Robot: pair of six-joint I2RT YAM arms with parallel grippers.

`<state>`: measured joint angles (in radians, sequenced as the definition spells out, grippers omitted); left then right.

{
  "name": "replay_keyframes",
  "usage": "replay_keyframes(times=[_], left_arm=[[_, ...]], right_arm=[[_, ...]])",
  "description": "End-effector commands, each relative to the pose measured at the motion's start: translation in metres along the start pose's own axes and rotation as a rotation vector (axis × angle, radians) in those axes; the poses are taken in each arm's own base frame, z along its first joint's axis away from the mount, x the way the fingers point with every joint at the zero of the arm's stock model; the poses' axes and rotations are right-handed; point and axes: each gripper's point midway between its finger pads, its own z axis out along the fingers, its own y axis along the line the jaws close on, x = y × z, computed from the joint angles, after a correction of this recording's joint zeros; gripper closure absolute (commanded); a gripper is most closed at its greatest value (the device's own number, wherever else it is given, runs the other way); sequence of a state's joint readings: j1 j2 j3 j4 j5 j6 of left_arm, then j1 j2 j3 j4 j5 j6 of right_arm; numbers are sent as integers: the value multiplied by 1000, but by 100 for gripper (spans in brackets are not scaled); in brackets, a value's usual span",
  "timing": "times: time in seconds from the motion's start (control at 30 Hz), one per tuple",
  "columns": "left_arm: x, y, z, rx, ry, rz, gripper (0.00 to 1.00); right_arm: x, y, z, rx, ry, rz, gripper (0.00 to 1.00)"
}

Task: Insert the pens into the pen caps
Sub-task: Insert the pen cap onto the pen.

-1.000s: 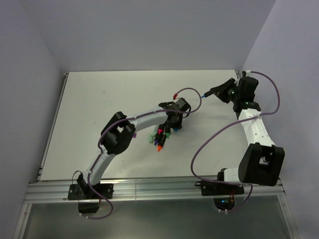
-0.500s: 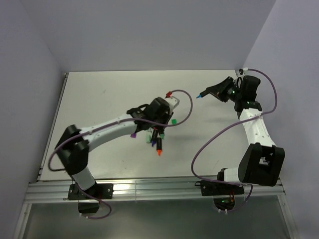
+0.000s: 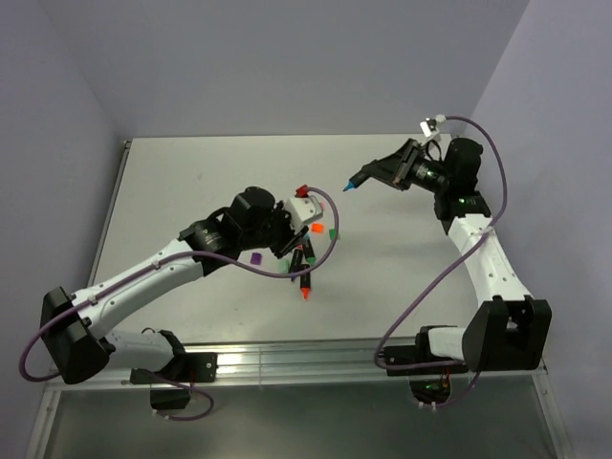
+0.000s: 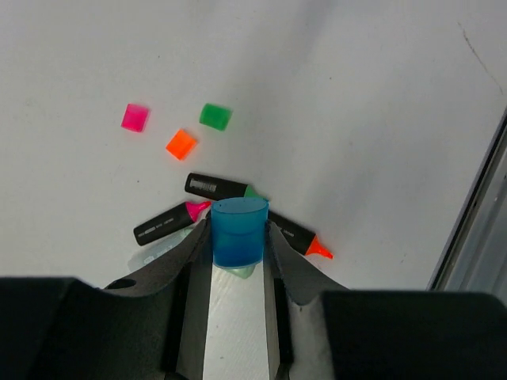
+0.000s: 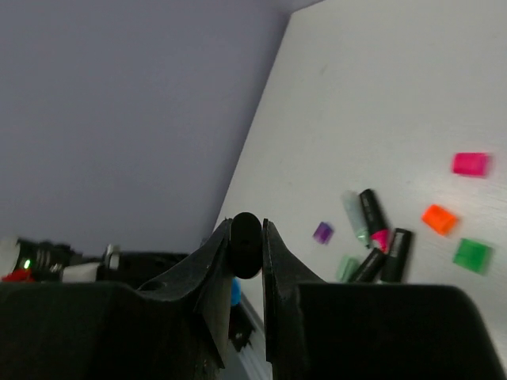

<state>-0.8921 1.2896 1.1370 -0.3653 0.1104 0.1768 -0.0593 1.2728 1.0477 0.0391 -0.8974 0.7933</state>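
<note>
Two grips: left fingers (image 4: pixel 188 255) on translucent blue cap (image 4: pixel 238 233), right fingers (image 5: pixel 212 260) on black pen (image 5: pixel 246 234).

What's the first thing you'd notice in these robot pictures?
The left gripper pinches a chunky blue cap above the table, and the right gripper holds a blue-tipped pen in the air, tip aimed toward it. On the table, a pink cap, an orange cap and a green cap lie loose near a huddle of black pens.
</note>
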Motion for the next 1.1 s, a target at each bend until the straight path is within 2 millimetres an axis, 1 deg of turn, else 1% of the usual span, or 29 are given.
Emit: replay_keyframes(times=[0.0,0.03,0.07,0.1,0.13,0.17,0.2,0.23,0.27,0.37,0.4,0.43,0.5,0.6,0.73,0.83,0.97,1.07], left_arm=[[-12,6,-20,57,-58,67,100],[-15,5,-25,83,-82,60,100],[-17,11,-28,83,-96,43,100],[-18,22,-33,78,-109,22,100],[-23,22,-39,97,-133,26,100],[-27,15,-43,159,-159,52,100],[-27,13,-46,177,-164,64,100],[-27,7,-49,208,-166,75,100],[-27,4,-49,229,-170,77,100],[-28,7,-49,207,-180,76,100],[-29,5,-50,215,-191,82,100],[-29,4,-50,225,-195,85,100],[-34,-1,-50,249,-210,58,100],[-41,-1,-47,258,-226,8,100],[-49,4,-46,237,-243,-70,100],[-55,15,-43,192,-255,-119,100],[-60,19,-40,187,-257,-161,100],[-61,28,-37,139,-258,-187,100]], right_arm=[[14,69,0,-179,59,-118,100],[18,73,2,-193,74,-126,100],[27,80,5,-215,103,-130,100],[31,84,6,-236,121,-137,100],[35,86,8,-249,135,-136,100],[40,92,10,-263,153,-136,100],[42,93,13,-269,161,-132,100],[44,96,15,-275,169,-130,100],[44,101,16,-285,175,-134,100],[51,107,21,-300,195,-132,100],[55,110,22,-307,205,-135,100],[55,109,25,-302,198,-141,100],[61,111,28,-311,210,-157,100],[63,113,31,-310,209,-180,100],[66,111,35,-297,207,-173,100],[67,112,37,-294,204,-177,100],[69,112,40,-284,205,-182,100],[65,112,41,-266,186,-198,100]])
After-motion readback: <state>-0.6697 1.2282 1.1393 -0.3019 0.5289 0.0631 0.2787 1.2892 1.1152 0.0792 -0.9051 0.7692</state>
